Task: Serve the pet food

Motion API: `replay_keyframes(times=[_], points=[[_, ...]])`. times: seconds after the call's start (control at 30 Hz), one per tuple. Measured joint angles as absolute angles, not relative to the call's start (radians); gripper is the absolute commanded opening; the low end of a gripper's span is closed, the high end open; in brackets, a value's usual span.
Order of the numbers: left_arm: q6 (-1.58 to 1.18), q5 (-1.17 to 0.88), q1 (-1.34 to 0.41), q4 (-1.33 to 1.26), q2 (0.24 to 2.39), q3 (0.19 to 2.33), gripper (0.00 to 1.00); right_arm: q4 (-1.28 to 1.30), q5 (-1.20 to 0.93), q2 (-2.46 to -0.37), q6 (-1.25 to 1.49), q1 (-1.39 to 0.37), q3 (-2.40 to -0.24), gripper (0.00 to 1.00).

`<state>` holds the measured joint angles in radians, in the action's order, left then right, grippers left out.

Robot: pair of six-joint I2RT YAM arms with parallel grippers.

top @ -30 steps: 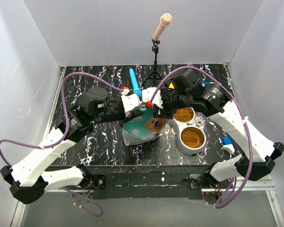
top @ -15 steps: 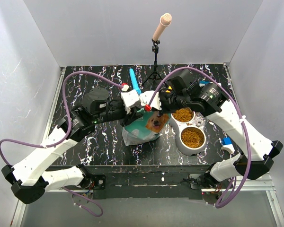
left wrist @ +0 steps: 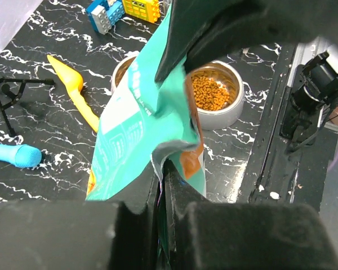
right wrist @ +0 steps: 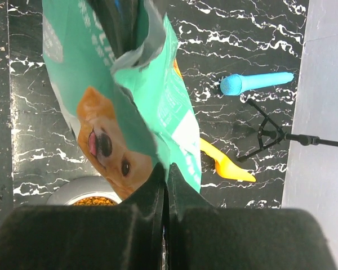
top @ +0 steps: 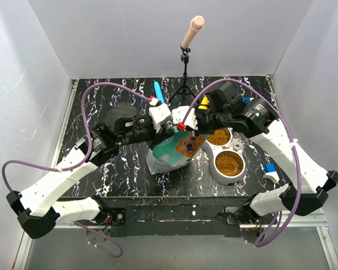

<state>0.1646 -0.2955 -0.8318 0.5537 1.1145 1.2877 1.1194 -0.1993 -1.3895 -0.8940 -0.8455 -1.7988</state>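
Pet food bag (top: 177, 151) stands teal and upright in the middle of the table (top: 127, 166) in the overhead view, just left of the double bowl (top: 236, 147). I hold its top from both sides: my left hand (top: 170, 127) pinches the top edge on one side and my right hand (top: 192, 130) pinches it on the other, the two close together. Both cups of the bowl hold brown kibble (top: 229, 163). Behind the bag lie a blue tool (top: 159, 93) and a yellow scoop (top: 203, 102), and a tripod (top: 185, 84) stands at the far edge. I cannot tell whether the bag's base touches the table.

From my left wrist, my left hand (left wrist: 161, 171) is pressed together on a fold of the bag (left wrist: 138, 124). My right hand (left wrist: 231, 28) is a dark shape gripping the bag higher up. One cup of kibble (left wrist: 210, 91) shows whole beyond the bag; the other is mostly hidden behind it. The scoop (left wrist: 73, 90) lies near the bowl, with toy blocks (left wrist: 124, 8) further off.

From my right wrist, my right hand (right wrist: 164, 171) is clamped on the bag's edge, beside the printed dog's face (right wrist: 104, 140). The bag's mouth gapes, showing grey lining (right wrist: 136, 50). The scoop (right wrist: 225, 166), the blue tool (right wrist: 256, 82) and the tripod (right wrist: 270, 132) lie to the right.
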Motion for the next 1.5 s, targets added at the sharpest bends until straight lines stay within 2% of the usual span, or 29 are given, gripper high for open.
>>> replay_keyframes(times=[0.23,0.27,0.3,0.43,0.73,0.87,0.9,0.97,1.0,1.3,1.5], points=[[0.202,-0.272,-0.844,0.604,1.079,1.288,0.0,1.122,-0.284,-1.35,-0.902,-0.796,-1.763,0.01],[0.205,-0.272,-0.844,0.609,1.076,1.288,0.0,1.122,-0.295,-1.35,-0.899,-0.794,-1.763,0.07],[0.208,-0.273,-0.845,0.613,1.073,1.288,0.0,1.121,-0.307,-1.35,-0.893,-0.793,-1.763,0.19],[0.217,-0.27,-0.839,0.642,1.058,1.288,0.0,1.119,-0.339,-1.349,-0.856,-0.792,-1.781,0.35],[0.206,-0.268,-0.833,0.653,1.051,1.288,0.0,1.018,-0.327,-1.342,-0.83,-0.933,-1.784,0.39],[0.186,-0.263,-0.827,0.654,1.046,1.286,0.0,1.0,-0.329,-1.379,-0.83,-0.945,-1.798,0.37],[0.181,-0.26,-0.823,0.654,1.043,1.285,0.0,0.995,-0.326,-1.388,-0.829,-0.945,-1.805,0.32],[0.169,-0.254,-0.817,0.658,1.038,1.283,0.0,0.981,-0.314,-1.396,-0.833,-0.945,-1.806,0.08],[0.162,-0.252,-0.815,0.659,1.037,1.282,0.0,0.972,-0.303,-1.399,-0.836,-0.947,-1.806,0.01],[0.14,-0.236,-0.815,0.632,1.005,1.245,0.0,0.892,-0.239,-1.372,-0.842,-0.957,-1.745,0.01],[0.131,-0.231,-0.819,0.593,0.97,1.205,0.1,0.839,-0.276,-1.325,-0.842,-0.94,-1.677,0.01]])
